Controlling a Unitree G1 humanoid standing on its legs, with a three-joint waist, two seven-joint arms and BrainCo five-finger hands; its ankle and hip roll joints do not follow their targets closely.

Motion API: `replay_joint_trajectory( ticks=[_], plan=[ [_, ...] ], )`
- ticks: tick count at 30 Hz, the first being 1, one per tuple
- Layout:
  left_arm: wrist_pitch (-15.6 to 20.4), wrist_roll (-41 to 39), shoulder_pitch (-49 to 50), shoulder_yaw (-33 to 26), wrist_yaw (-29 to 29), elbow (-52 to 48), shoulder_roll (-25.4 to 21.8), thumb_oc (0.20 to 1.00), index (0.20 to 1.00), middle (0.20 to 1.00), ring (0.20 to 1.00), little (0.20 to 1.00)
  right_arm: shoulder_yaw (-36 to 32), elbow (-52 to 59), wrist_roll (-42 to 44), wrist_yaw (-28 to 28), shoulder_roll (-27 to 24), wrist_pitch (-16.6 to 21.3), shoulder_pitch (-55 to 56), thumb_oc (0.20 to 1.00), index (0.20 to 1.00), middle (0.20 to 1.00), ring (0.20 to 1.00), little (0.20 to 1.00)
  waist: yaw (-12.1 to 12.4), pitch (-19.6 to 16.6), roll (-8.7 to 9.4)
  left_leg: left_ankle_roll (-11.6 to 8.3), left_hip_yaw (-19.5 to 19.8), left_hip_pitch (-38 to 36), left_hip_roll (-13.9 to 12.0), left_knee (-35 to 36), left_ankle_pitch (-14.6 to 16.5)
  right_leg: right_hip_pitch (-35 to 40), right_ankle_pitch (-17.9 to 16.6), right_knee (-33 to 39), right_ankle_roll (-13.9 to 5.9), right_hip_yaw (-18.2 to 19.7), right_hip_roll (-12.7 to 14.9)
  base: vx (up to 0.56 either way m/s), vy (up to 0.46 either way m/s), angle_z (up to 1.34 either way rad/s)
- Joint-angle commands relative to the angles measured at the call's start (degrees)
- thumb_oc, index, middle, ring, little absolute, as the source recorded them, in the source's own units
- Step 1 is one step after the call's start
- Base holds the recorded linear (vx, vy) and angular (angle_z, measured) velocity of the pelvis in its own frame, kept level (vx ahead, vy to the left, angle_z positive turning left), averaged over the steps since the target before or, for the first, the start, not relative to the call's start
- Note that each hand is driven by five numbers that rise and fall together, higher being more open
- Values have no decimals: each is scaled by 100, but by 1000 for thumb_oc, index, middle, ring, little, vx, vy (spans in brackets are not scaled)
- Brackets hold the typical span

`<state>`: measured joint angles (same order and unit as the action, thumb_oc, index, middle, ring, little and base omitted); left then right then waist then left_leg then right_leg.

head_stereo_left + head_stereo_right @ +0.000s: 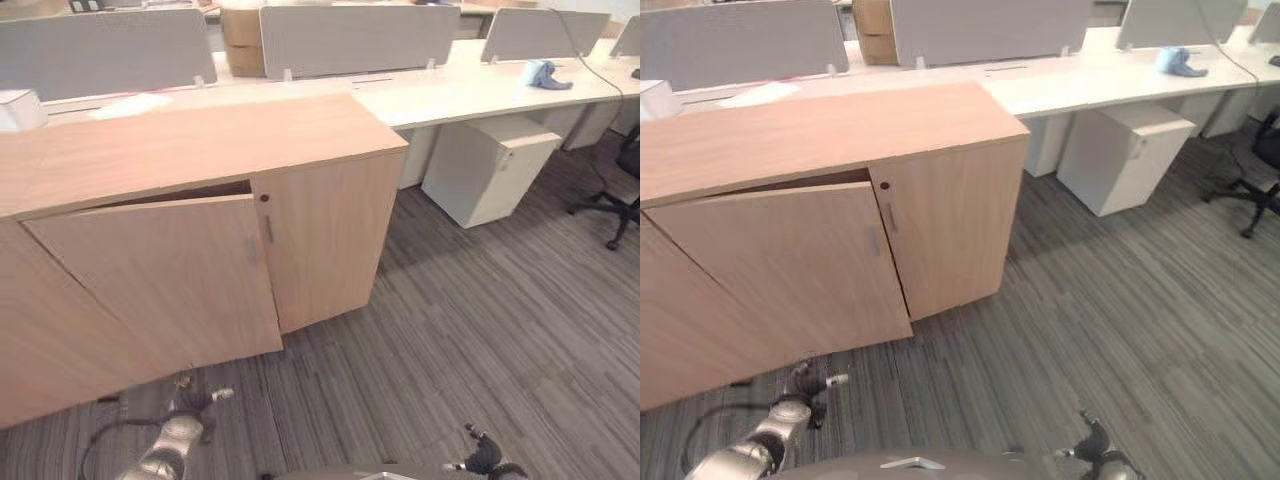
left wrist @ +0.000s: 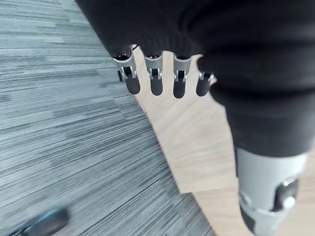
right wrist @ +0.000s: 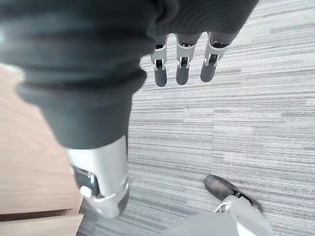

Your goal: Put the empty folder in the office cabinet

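1 cabinet (image 1: 200, 150), 2 doors, 4 desk screens, 1 pedestal (image 1: 488, 165)

- An office: long white desks (image 1: 480, 90) carry grey fabric divider screens (image 1: 350, 40).
- A low light-wood cabinet (image 1: 200, 200), a white drawer pedestal (image 1: 485, 170), a black wheeled chair (image 1: 620, 190), grey striped carpet (image 1: 480, 330).

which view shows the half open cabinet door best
The left eye view: the cabinet door shows whole, swung ajar with a dark gap at its top. The right eye view shows much the same. The wrist views show wood panel past each hand, a dark gap only in the right one.
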<state>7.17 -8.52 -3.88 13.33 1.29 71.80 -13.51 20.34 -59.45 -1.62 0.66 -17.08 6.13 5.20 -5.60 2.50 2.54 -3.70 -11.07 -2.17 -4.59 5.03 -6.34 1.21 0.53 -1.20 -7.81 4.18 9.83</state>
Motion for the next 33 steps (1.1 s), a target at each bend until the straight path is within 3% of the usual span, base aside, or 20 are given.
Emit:
replay_joint_trajectory(
  ticks=[1, 4, 6, 8, 10, 13, 14, 16, 17, 20, 33],
  plan=[
    [21, 292, -294, -157, -71, 294, -187, 1000, 1000, 1000, 1000, 1000, 105, -200, -35, -58, -110, 37, -310, 1000, 1000, 1000, 1000, 1000, 218, -77, -167, -43, -72, -153, -123, -3, 465, -184, -290, -2, -187, -320, 75, -16, -162, 79],
    [-112, 864, 341, -90, -326, 722, 13, 1000, 1000, 1000, 1000, 1000, 156, -590, -3, 66, 58, -21, -421, 1000, 1000, 1000, 1000, 1000, 385, -94, -250, -172, 154, -22, -317, -24, 278, 42, -196, 234, -46, -557, -113, -50, -242, 51],
    [-157, 911, 480, -157, -373, 822, 27, 1000, 1000, 1000, 1000, 1000, 181, -694, 1, 77, 101, -28, -450, 1000, 1000, 1000, 1000, 1000, 428, -98, -270, -206, 188, -11, -372, -29, 237, 109, -179, 301, -7, -624, -178, -31, -169, 45],
    [-282, 951, 705, -395, -403, 1101, 73, 1000, 1000, 1000, 1000, 1000, 196, -975, 40, 131, 193, -72, -534, 1000, 1000, 1000, 1000, 1000, 630, -25, -301, -348, 276, 138, -556, -154, 61, 238, -137, 472, 78, -804, -335, -93, -283, 46],
    [-354, 939, 778, -478, -442, 1154, 83, 1000, 1000, 1000, 1000, 1000, 251, -979, 67, 197, 190, -107, -567, 1000, 1000, 1000, 1000, 1000, 740, 100, -273, -402, 405, 411, -621, -577, 46, 278, -136, 507, 146, -931, -368, -131, -194, 23],
    [-396, 804, 780, -525, -545, 1146, 129, 1000, 1000, 1000, 1000, 1000, 305, -1030, 110, 280, 185, -151, -604, 1000, 1000, 1000, 1000, 1000, 808, 190, -204, -377, 358, 575, -493, -991, 192, 304, -123, 484, 206, -1132, -307, -123, -148, 33],
    [-426, 841, 754, -466, -573, 1175, 179, 1000, 1000, 1000, 1000, 1000, 317, -1118, 104, 339, 181, -202, -653, 1000, 1000, 1000, 1000, 1000, 789, 158, -189, -272, 253, 513, -295, -1085, 384, 298, -125, 459, 242, -1195, -286, -70, -82, 13],
    [-426, 841, 753, -466, -572, 1176, 180, 1000, 1000, 1000, 1000, 1000, 317, -1120, 104, 339, 180, -202, -654, 1000, 1000, 1000, 1000, 1000, 788, 162, -190, -270, 253, 511, -294, -1091, 392, 304, -123, 460, 239, -1196, -284, -22, -38, 3],
    [-450, 859, 717, -350, -647, 1157, 240, 1000, 1000, 1000, 1000, 1000, 294, -1251, 111, 374, 187, -251, -678, 1000, 1000, 1000, 1000, 1000, 746, 79, -216, -148, 205, 438, -54, -1131, 570, 285, -119, 443, 283, -1249, -309, 5, -33, 21],
    [-442, 896, 630, -89, -670, 1047, 339, 1000, 1000, 1000, 1000, 1000, 287, -1433, 86, 346, 211, -315, -776, 1000, 1000, 1000, 1000, 1000, 665, -21, -364, -65, 250, 272, 131, -877, 575, 239, -110, 422, 316, -1286, -437, 16, 17, 32],
    [-389, 833, 299, 420, -609, 677, 398, 1000, 1000, 1000, 1000, 1000, 364, -1593, 88, 321, 402, -390, -800, 1000, 1000, 1000, 1000, 1000, 626, -196, -300, 32, 391, -153, 209, -341, 626, 452, -39, 439, 302, -1303, -470, 52, 14, 5]
  ],
)
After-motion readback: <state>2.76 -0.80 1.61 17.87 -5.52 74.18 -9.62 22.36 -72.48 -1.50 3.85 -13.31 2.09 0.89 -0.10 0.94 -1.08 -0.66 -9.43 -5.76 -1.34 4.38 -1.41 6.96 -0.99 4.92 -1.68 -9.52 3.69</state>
